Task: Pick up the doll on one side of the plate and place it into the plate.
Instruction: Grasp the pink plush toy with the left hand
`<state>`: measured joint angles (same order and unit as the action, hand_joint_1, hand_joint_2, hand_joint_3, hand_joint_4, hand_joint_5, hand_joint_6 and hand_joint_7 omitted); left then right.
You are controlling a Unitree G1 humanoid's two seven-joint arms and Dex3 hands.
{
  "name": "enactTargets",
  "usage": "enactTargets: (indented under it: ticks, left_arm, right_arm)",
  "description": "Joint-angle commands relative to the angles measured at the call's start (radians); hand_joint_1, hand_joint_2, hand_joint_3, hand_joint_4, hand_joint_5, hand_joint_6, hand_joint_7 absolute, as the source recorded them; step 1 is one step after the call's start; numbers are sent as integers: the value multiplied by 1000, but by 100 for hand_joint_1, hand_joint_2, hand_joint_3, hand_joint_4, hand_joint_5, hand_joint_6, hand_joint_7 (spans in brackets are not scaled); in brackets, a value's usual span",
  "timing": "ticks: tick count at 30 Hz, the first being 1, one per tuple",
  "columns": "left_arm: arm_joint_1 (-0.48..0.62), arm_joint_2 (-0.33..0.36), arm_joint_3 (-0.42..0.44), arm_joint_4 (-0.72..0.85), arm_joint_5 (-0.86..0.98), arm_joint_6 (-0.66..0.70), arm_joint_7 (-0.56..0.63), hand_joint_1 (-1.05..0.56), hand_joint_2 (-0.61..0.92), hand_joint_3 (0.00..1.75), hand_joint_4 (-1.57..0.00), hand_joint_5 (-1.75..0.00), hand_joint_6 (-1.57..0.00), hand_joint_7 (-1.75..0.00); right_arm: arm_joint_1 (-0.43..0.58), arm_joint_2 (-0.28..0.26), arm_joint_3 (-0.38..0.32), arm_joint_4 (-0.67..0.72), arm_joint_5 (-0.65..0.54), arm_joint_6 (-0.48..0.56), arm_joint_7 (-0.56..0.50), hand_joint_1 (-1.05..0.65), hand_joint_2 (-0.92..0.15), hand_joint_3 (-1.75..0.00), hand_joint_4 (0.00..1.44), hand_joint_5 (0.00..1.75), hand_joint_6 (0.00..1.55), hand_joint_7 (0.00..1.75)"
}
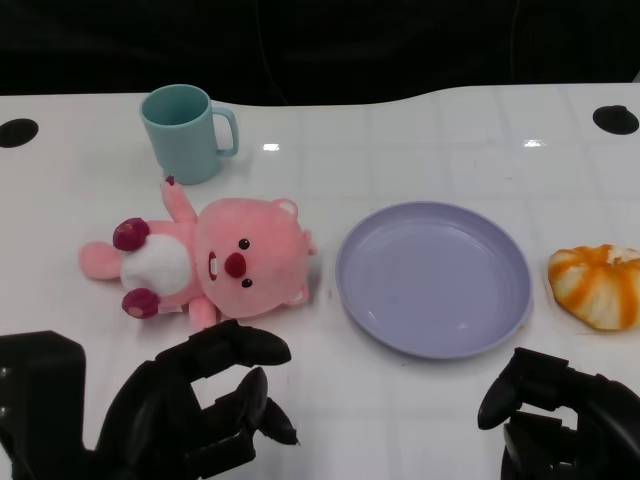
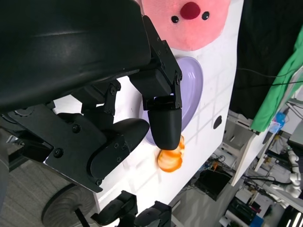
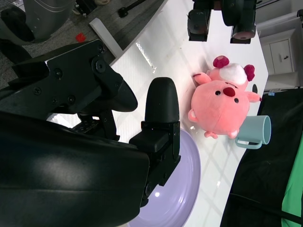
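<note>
A pink plush doll (image 1: 205, 262) with a white belly lies on the white table, just left of the lavender plate (image 1: 433, 277). The doll (image 3: 221, 103) shows whole in the right wrist view, and its face (image 2: 189, 21) shows in the left wrist view. My left hand (image 1: 205, 405) hovers near the table's front edge, just in front of the doll, fingers apart and holding nothing. My right hand (image 1: 560, 410) sits low at the front right, in front of the plate (image 3: 176, 194), fingers slightly apart and empty. The plate (image 2: 191, 87) holds nothing.
A teal mug (image 1: 186, 132) stands behind the doll at the back left. An orange-and-white striped pumpkin-like object (image 1: 597, 285) lies right of the plate. Black holes (image 1: 616, 119) mark the table's far corners.
</note>
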<state>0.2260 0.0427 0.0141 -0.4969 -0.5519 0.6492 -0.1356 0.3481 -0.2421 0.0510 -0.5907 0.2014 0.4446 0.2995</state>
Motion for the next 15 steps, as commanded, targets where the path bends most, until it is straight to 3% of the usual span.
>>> enactTargets:
  ticks: [1, 6, 11, 15]
  left_arm:
    - [-18, 3, 23, -15, -3, -36, -6, -23, 49, 104, -68, -138, -72, -94]
    - [-43, 33, -2, -24, 61, -92, -13, -27, 57, 90, -55, -134, -66, -83]
    - [-63, 50, -30, -30, 146, -141, 2, -29, 65, 73, -53, -122, -63, -69]
    - [-102, 82, -33, -14, 227, -194, -10, -34, 82, 41, -52, -112, -60, -55]
  right_arm:
    - [-5, -3, 2, 9, -1, -14, 0, -3, -66, -119, 66, 175, 48, 160]
    - [-6, -4, -2, 8, 0, -12, -2, -3, -65, -119, 66, 175, 49, 161]
    - [-7, -4, -7, 9, 8, -5, -1, -3, -66, -120, 66, 175, 48, 160]
    - [-7, -6, -8, 11, 6, -4, -2, -1, -67, -119, 65, 175, 48, 160]
